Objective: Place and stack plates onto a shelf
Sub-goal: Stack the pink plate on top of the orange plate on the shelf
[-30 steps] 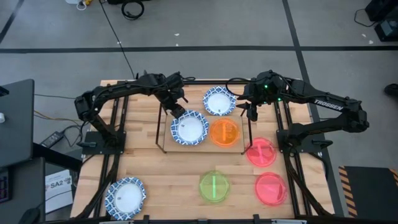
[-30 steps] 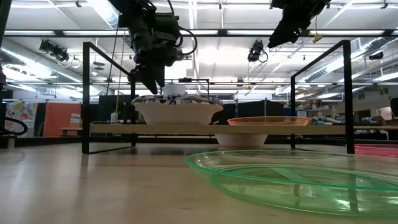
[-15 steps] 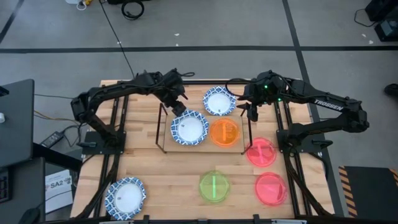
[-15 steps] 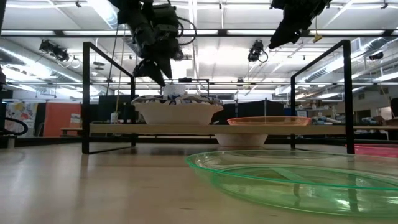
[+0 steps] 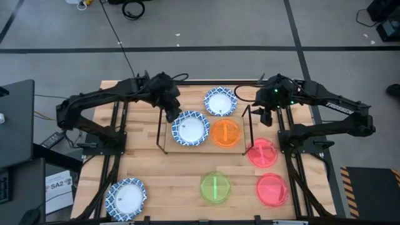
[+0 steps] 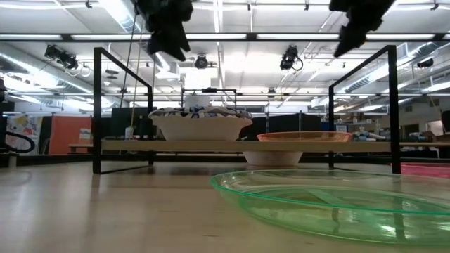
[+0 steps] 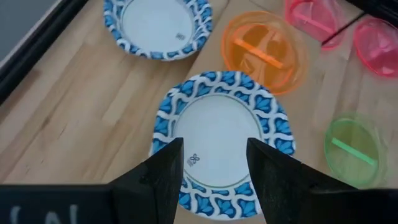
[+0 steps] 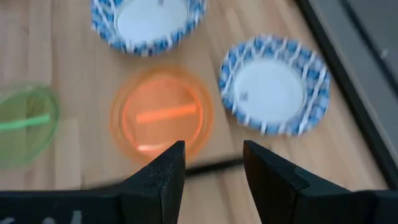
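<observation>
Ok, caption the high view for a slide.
Blue-rimmed plate and orange plate on the shelf; both tools empty above.

A blue-rimmed white plate and an orange plate are seated side by side on the shelf. Another blue-rimmed one is parked just behind it, a fourth at the table's front-left. Green and two pink plates are laid flat off the shelf.

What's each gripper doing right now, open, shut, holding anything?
Left gripper: open, empty, above the blue-rimmed plate on the shelf.
Right gripper: open, empty, raised near the shelf's right end.
</observation>
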Controlling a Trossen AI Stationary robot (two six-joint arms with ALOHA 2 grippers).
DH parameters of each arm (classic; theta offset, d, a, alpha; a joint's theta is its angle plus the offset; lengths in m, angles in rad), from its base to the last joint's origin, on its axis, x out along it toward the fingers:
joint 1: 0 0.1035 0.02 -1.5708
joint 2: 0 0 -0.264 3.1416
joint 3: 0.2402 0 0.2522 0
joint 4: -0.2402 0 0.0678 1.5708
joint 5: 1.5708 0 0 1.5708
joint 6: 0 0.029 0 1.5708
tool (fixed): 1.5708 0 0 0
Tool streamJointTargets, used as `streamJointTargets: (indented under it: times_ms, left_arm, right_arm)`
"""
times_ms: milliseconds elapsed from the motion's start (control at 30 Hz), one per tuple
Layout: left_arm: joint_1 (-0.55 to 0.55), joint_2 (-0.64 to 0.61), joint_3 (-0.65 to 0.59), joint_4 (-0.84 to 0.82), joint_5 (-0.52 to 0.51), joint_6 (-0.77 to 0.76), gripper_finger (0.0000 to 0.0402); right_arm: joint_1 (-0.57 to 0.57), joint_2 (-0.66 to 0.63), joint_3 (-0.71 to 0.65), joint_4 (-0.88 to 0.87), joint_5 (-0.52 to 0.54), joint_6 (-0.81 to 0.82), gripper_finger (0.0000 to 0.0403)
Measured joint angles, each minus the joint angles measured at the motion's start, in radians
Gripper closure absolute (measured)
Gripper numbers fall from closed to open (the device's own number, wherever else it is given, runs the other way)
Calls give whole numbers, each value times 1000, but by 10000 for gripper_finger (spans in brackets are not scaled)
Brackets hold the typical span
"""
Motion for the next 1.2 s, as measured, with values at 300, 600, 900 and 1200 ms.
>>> streamJointTargets:
  times_ms: [300, 600, 900, 1200]
  left_arm:
    - [-115, -10, 0, 22, -11, 0, 219]
    - [-159, -8, 0, 24, -51, 0, 219]
    - [-159, -8, 0, 26, -52, -1, 219]
    - [-159, -8, 0, 27, -52, -1, 219]
  right_arm:
    - [-2, -36, 0, -214, 2, 112, 235]
    - [20, -93, -125, -215, -10, 217, 235]
    - [64, -116, -301, -157, -56, 269, 235]
    - [65, -115, -464, -34, -53, 269, 235]
